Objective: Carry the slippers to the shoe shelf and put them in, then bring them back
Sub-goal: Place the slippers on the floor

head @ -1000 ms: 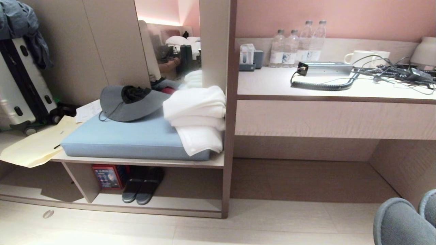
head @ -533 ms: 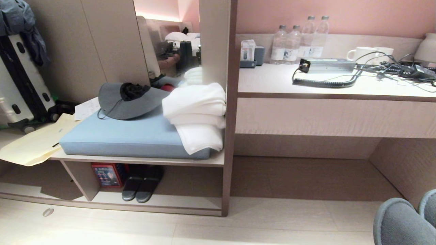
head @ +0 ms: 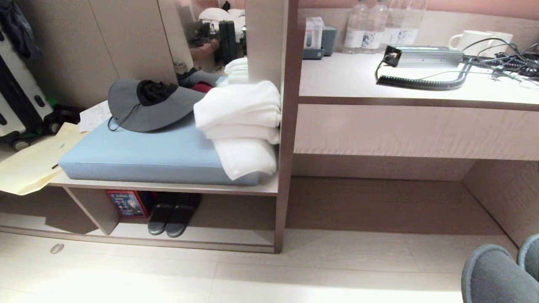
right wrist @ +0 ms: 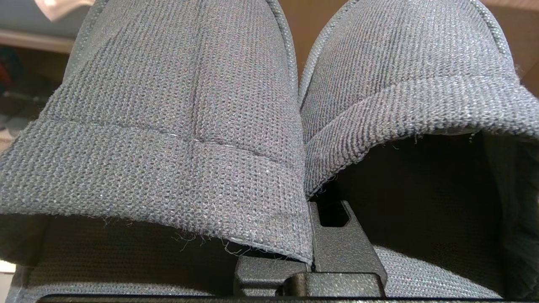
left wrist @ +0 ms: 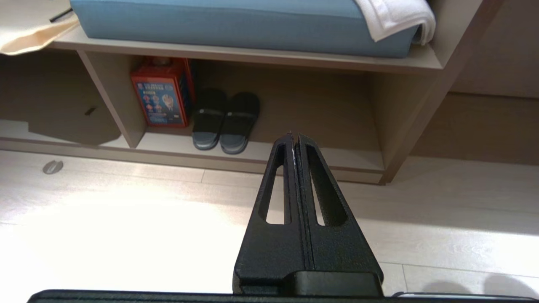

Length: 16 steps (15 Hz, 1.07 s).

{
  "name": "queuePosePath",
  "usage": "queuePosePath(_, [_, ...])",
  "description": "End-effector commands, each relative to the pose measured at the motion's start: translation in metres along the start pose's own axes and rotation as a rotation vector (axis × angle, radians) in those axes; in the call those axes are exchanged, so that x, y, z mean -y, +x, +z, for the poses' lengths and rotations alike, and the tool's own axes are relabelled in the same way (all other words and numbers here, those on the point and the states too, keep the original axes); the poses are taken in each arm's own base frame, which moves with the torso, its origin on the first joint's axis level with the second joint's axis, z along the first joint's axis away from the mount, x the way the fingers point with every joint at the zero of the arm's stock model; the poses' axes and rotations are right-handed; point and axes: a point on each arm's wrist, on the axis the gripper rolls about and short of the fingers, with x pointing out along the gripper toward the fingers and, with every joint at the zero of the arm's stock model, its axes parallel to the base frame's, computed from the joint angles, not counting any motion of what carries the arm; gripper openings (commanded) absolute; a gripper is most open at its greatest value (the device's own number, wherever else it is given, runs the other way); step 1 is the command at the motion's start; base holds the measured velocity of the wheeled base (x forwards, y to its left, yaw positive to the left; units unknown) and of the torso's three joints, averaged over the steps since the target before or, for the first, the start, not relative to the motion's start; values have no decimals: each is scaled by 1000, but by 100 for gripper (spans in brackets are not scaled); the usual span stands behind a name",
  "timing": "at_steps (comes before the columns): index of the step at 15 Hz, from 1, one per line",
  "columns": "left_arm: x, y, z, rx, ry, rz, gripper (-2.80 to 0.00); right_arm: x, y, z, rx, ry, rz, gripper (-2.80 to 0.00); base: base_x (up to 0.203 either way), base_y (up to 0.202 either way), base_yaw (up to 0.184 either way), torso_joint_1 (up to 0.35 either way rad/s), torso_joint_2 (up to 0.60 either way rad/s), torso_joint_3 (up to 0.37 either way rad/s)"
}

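A pair of grey knit slippers [head: 497, 273] shows at the lower right corner of the head view, toes pointing toward the furniture. In the right wrist view the slippers [right wrist: 168, 126] fill the picture side by side, and my right gripper [right wrist: 309, 240] is shut on their inner edges where they meet. The shoe shelf [head: 219, 242] is the low beige cubby under the cushioned bench, left of centre, with an upright divider [head: 90, 210]. My left gripper [left wrist: 294, 136] hangs shut and empty above the floor, pointing at the shoe shelf [left wrist: 294, 158].
A black pair of slides [head: 172, 216] and a red box [head: 124, 204] stand inside the cubby. A blue cushion [head: 139, 158], grey hat [head: 147, 105] and white towels [head: 244, 126] lie on the bench. To the right a desk [head: 417, 130] holds bottles, mugs and cables. A suitcase [head: 17, 97] stands far left.
The whole head view has shifted upward, so the camera has tilted down. The held slippers stay in the same corner and nothing on the furniture has moved.
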Motion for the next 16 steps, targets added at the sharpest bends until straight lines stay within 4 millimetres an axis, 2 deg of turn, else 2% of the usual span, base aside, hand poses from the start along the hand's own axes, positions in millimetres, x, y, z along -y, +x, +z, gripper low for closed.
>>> queuePosePath(1, [0, 0, 0, 0, -1, 0, -280, 0, 0, 0, 2, -1, 2, -280, 0, 0, 0, 3, 7, -203])
queuePosePath(16, [0, 0, 0, 1, -1, 0, -280, 0, 0, 0, 2, -2, 2, -280, 0, 0, 0, 5, 2, -198])
